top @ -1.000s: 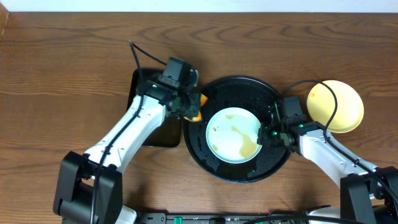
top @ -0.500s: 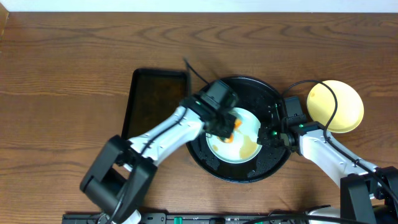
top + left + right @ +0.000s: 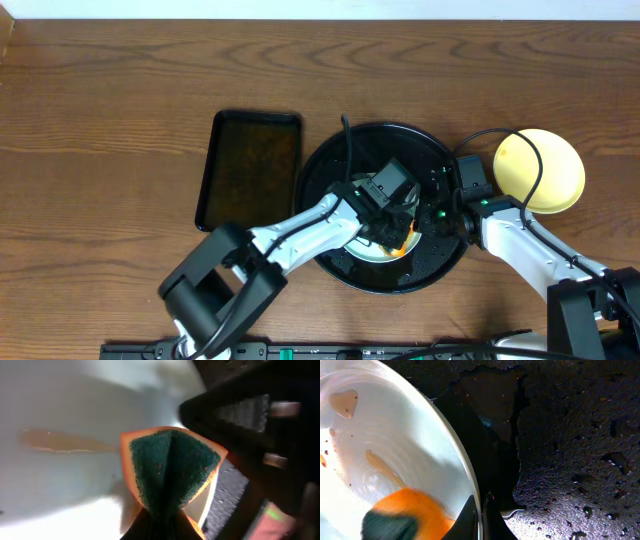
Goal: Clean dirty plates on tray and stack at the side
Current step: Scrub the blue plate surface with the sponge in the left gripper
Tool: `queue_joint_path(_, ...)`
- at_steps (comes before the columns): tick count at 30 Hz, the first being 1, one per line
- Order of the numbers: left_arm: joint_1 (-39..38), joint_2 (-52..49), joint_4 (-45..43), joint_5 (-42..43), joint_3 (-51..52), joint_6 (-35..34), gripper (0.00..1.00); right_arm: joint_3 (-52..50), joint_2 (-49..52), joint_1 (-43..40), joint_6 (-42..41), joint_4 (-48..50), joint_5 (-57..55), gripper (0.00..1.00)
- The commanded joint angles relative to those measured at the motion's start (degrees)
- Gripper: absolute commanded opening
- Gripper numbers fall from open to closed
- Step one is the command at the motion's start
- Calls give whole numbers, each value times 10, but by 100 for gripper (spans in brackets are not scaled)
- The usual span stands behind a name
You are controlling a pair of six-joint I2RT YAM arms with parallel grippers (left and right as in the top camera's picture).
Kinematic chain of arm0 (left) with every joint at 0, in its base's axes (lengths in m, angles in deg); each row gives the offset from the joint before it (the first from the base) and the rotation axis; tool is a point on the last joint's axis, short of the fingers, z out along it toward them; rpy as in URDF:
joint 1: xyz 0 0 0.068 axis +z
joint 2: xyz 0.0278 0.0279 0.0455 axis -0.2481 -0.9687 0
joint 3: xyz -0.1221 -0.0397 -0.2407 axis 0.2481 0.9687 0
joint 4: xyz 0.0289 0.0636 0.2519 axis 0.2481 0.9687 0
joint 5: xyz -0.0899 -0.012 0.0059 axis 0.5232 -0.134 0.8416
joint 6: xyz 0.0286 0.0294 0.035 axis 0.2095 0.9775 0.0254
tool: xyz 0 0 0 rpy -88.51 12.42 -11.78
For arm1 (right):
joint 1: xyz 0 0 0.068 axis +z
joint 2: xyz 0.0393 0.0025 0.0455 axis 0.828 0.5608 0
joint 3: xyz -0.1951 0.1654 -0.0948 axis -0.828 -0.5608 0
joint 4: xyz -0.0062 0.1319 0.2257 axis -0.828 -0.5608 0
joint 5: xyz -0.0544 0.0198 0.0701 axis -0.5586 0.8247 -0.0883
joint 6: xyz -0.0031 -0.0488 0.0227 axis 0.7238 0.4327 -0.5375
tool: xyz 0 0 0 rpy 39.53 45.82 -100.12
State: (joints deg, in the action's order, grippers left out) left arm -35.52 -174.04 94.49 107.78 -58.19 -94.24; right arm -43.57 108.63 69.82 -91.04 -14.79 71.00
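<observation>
Brown wood-grain desk (image 3: 100, 100), rectangular black tray (image 3: 250, 170) left of centre, folded orange sponge (image 3: 170, 467) with dark green scouring face

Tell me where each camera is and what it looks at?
Overhead: above the table, looking straight down at the tray, left gripper and right gripper.
Left wrist: on the left gripper, looking at its sponge and the plate; fingertips at bottom.
Right wrist: on the right gripper, looking at plate rim and tray; fingertips at bottom.
Shared: both wrist views show sponge and plate.
</observation>
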Motion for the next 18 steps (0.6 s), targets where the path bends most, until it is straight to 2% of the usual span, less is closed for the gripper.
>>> queue_joint_path(1, 1, -19, -9, 1, 3, -16, 8, -9, 6, 0, -7, -2, -16, 1)
queue_joint_path(4, 1, -30, -15, -18, 3, -8, 8, -9, 6, 0, -7, -2, -16, 1)
queue_joint_path(9, 11, -32, 16, -197, 3, -7, 8, -9, 6, 0, -7, -3, -16, 1)
queue_joint_path(13, 42, -32, 37, -288, 3, -7, 7, -9, 6, 0, -7, -5, -16, 1)
queue_joint_path(18, 89, -32, 39, -324, 3, 11, 8, -9, 6, 0, -7, -5, -16, 1)
